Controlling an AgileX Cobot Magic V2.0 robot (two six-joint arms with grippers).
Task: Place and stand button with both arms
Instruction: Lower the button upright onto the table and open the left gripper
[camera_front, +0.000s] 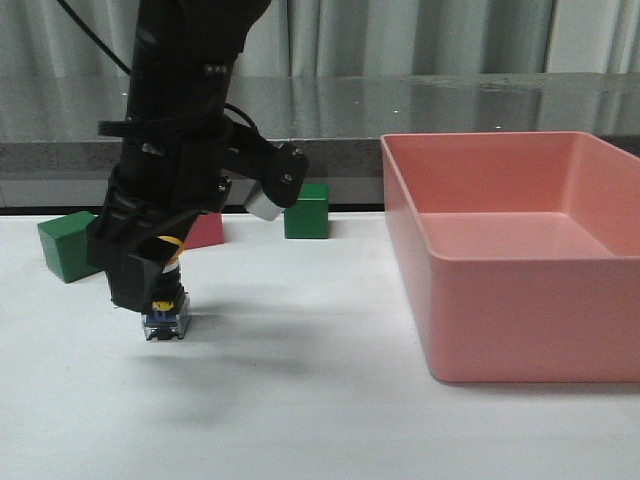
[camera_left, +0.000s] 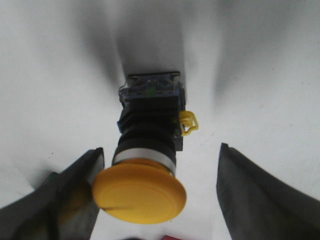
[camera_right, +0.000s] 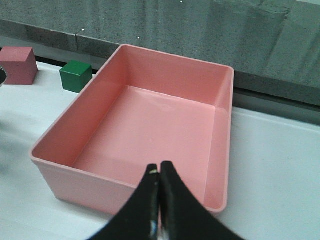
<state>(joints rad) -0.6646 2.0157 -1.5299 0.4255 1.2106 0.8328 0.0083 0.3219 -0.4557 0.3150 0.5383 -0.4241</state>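
- The small push-button with a yellow mushroom cap, silver collar, black body and clear bluish base block stands upright on the white bench, base down and cap up, with a small yellow tab on one side of its body.
- It sits directly beneath the left hand, between the two spread fingers. One finger lies just beside or touching the cap's edge; the other is clearly apart from it, so the hand is wide and not clamping the button.
- In the front view the left hand covers only part of the cap, and the collar, body and bluish base show below it.
- Behind the left hand lie a green cube, a red block partly hidden by the arm, and a second green cube; all are well apart from the button.
- The large pink plastic tray sits well away on the far side of the button from the left hand, below and ahead of the right hand, whose fingers are pressed together and hold nothing.
- Judged step: the button looks placed and standing, with the release under way or done.
- The next move calls for lifting the left hand straight up, keeping the near finger from dragging the cap and tipping the button.
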